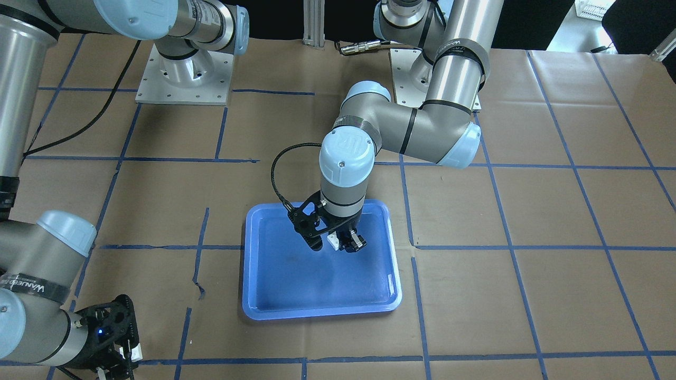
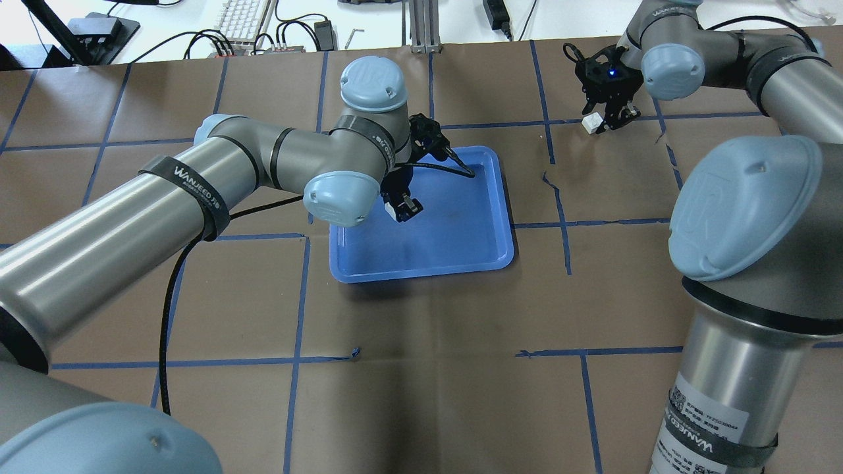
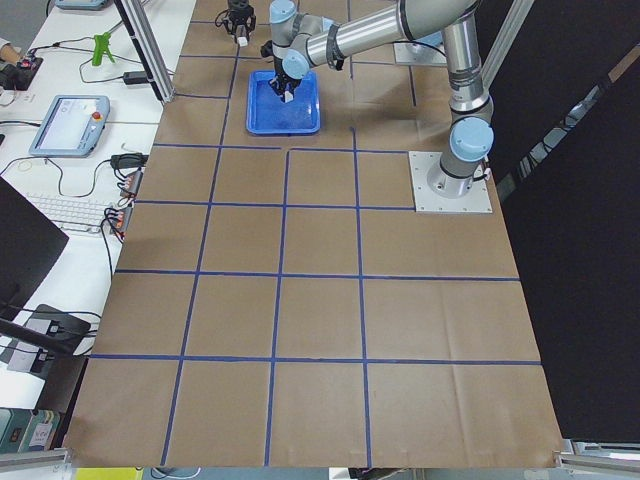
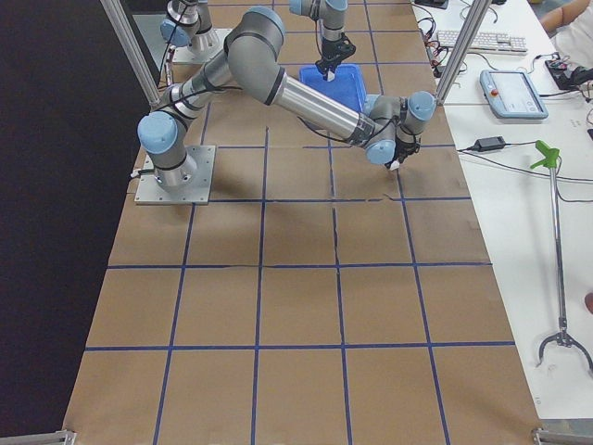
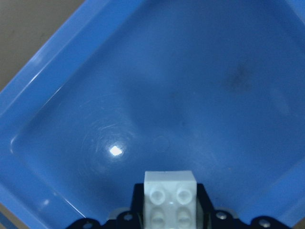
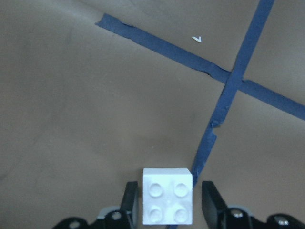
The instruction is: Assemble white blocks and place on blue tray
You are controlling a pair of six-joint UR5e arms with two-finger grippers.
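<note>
One block (image 1: pixel 332 241) over tray (image 1: pixel 317 287) (other block (image 2: pixel 592 121) well aside).

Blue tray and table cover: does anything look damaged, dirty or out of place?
The blue tray has a dark smudge on its floor. The blue tape on the brown paper is torn and ragged just ahead of the right gripper. Nothing is spilled.

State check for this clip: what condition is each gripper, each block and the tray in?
left gripper: shut on first white block, above the blue tray.
right gripper: closing around second white block, over brown paper, away from the tray.
blocks: apart, not joined.
blue tray: lying flat, open side up.
</note>
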